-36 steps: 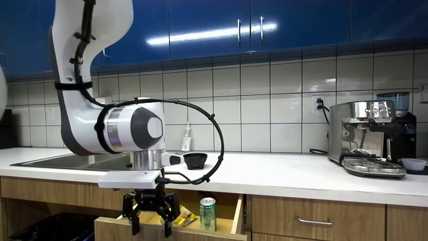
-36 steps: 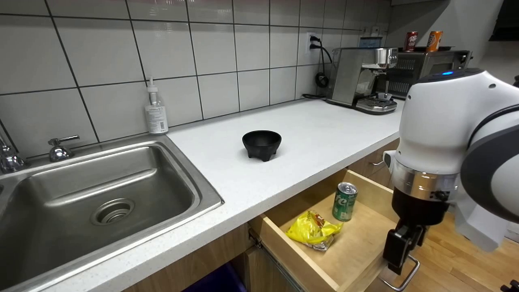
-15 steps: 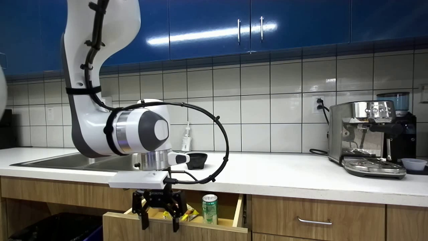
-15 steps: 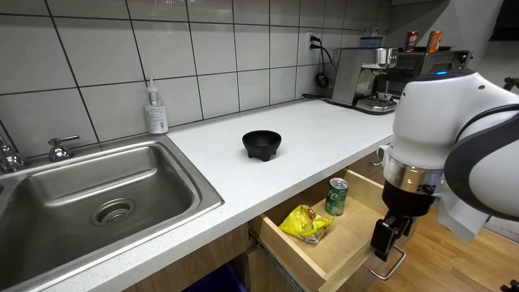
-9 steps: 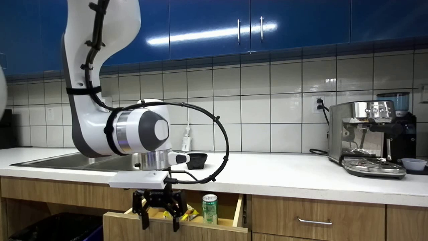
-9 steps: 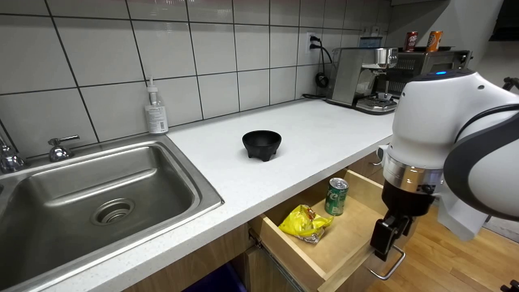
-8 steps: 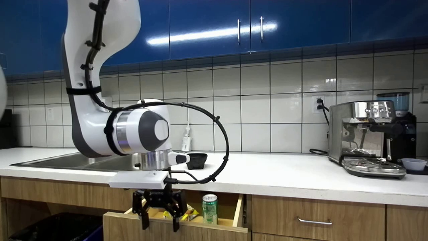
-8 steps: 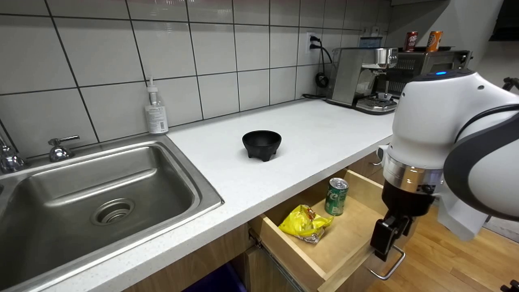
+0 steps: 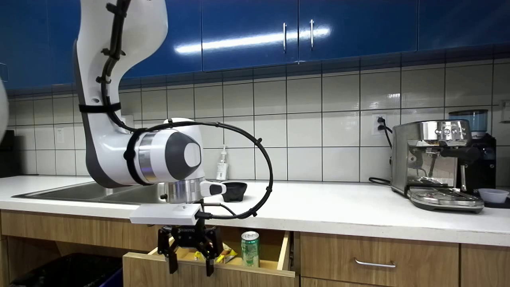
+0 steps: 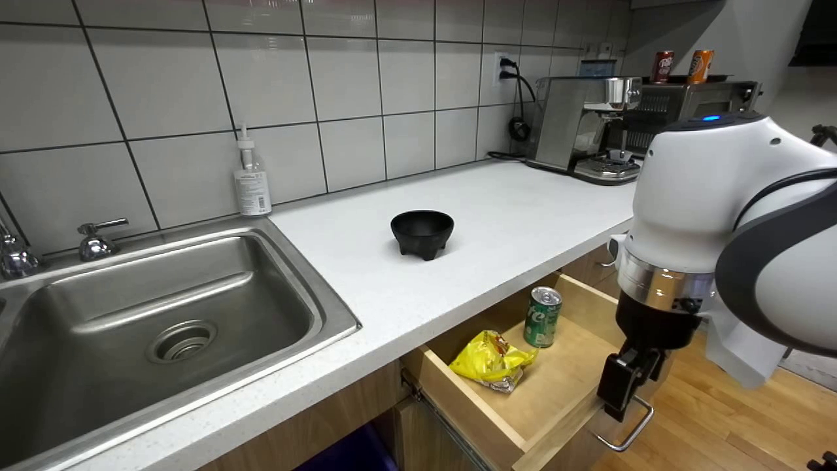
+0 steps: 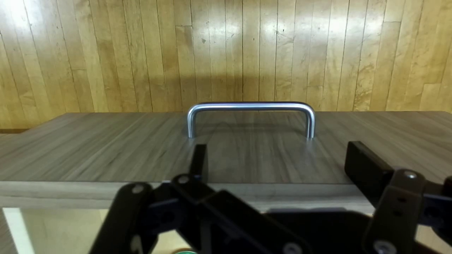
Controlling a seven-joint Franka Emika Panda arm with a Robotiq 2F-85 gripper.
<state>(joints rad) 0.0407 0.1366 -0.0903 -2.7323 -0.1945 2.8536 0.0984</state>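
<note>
Slid the drawer [image 10: 565, 386] farther in than before, carrying green can [image 10: 541, 320] and yellow bag [image 10: 489, 361] inside, still partly out below the counter [image 10: 510, 209]. Held the gripper [image 9: 191, 268] spread wide, empty, touching or just beside the front [image 9: 247, 278], perhaps for pushing rather than pinching the handle [image 11: 250, 106].

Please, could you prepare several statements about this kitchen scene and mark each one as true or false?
1. The gripper points downward with its jaws spread apart. True.
2. The gripper is closed around the drawer handle. False: the drawer handle is not held.
3. The green soda can stands upright inside the open drawer. True.
4. The yellow snack bag lies in the sink. False: the yellow snack bag lies inside the drawer.
5. The black footed bowl stands on the countertop. True.
6. The upper cabinets are red. False: the upper cabinets are blue.
</note>
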